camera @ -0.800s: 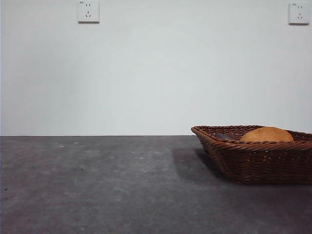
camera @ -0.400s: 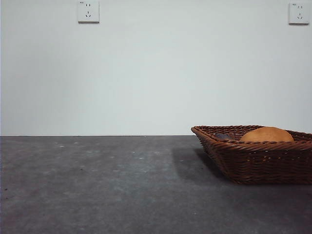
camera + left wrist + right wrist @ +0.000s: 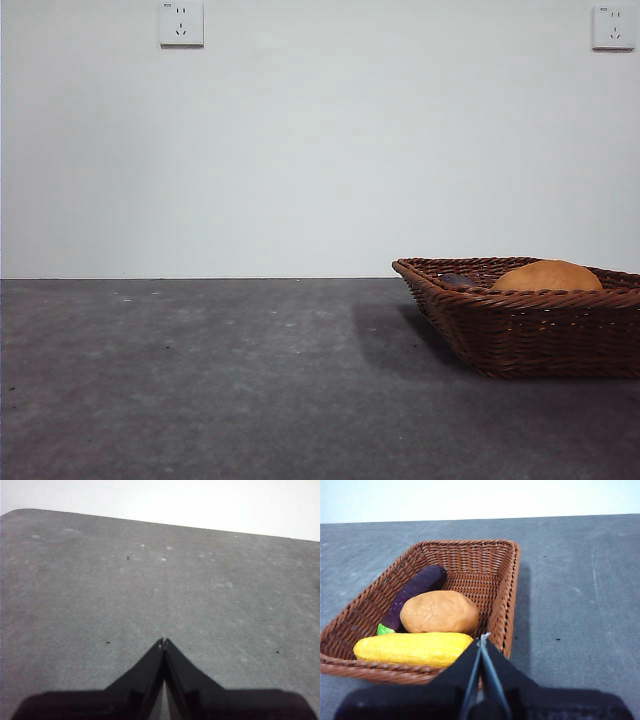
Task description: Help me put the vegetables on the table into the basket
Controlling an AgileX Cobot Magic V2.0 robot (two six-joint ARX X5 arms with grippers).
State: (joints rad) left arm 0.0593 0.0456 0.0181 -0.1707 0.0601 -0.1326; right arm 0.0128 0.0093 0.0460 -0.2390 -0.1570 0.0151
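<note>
The brown wicker basket (image 3: 500, 575) holds all three vegetables in the right wrist view: a purple eggplant (image 3: 417, 592) with a green cap, an orange-brown potato (image 3: 439, 611) and a yellow bumpy vegetable (image 3: 412, 648). My right gripper (image 3: 482, 641) is shut and holds nothing, hanging just over the basket's near rim. In the front view the basket (image 3: 530, 330) stands at the right on the table (image 3: 200, 380), with the potato (image 3: 547, 276) and a bit of the eggplant (image 3: 458, 281) showing above its rim. My left gripper (image 3: 163, 643) is shut over bare table, holding nothing.
Two wall sockets (image 3: 181, 22) sit high on the white wall behind the table. The dark grey table (image 3: 100, 580) stretches to its rounded far corner in the left wrist view.
</note>
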